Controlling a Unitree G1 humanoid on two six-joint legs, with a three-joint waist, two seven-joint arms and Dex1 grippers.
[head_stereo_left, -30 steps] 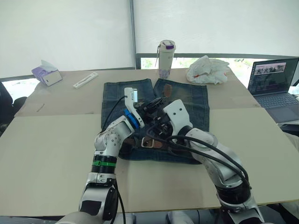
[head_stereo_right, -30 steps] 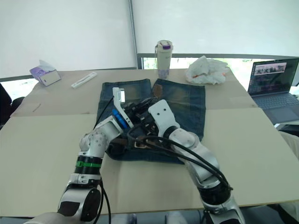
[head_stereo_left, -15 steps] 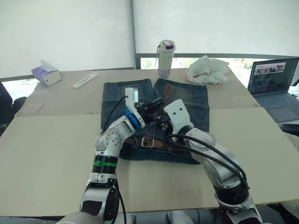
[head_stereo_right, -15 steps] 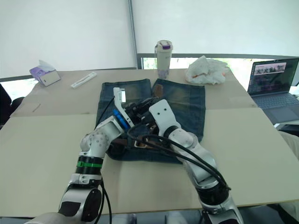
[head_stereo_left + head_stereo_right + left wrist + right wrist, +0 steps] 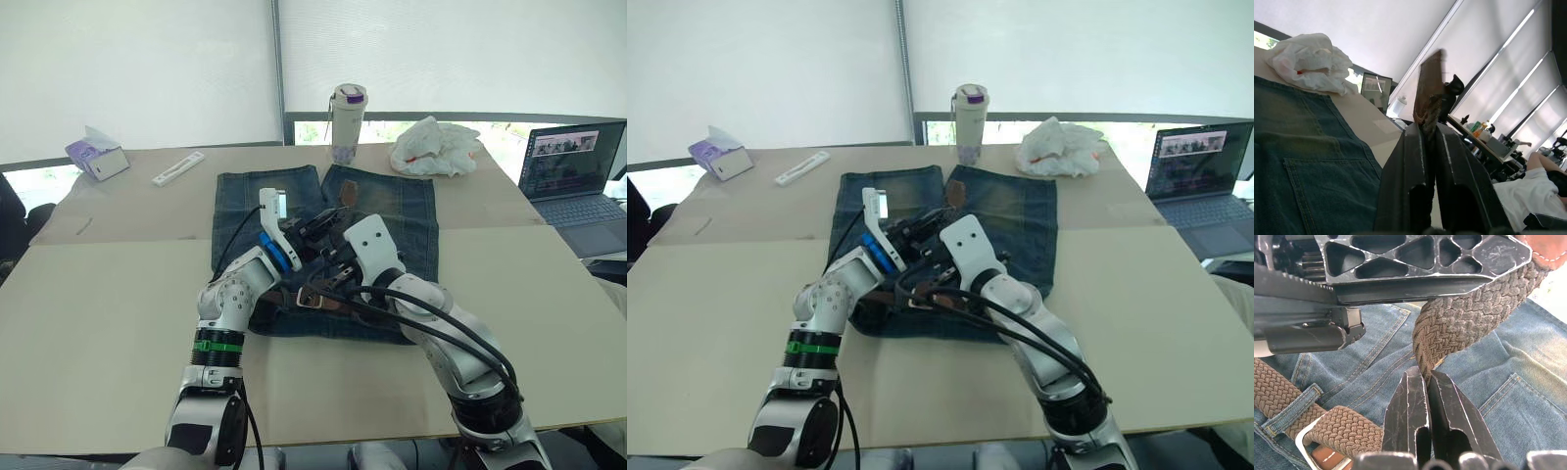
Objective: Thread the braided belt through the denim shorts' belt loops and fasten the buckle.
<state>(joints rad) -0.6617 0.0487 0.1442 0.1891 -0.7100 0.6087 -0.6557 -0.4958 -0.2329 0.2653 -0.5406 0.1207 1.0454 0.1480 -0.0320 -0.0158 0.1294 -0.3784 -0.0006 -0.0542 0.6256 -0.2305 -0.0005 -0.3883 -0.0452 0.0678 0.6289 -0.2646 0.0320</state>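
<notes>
Holding the long dark brown braided belt (image 5: pixel 1459 323) between both arms above the blue denim shorts (image 5: pixel 402 211) that lie flat on the beige surface (image 5: pixel 108 294), waistband toward me. Left gripper (image 5: pixel 1430 134): pressed together on the belt's brown tip, which stands up out of the jaws. Right gripper (image 5: pixel 1419 382): pinching the braid at a bend just below the left one. Small silver rectangular buckle (image 5: pixel 1305 450): resting on the waistband near mid-front, with a doubled-back fold of braid lying over its frame. One narrow denim belt loop (image 5: pixel 1290 409) already carries the strap just beside the buckle. Judged stage: late threading, free end lifted and ready for fastening. Handling note for myself: I should keep the strap untwisted, lower the tip flat and in line with the buckle frame, and let the right gripper feed slack while the left steers, since a woven strap kinks easily. Also present, well apart: white tumbler (image 5: pixel 348 122), crumpled white bag (image 5: pixel 436 147), open laptop (image 5: pixel 573 176).
</notes>
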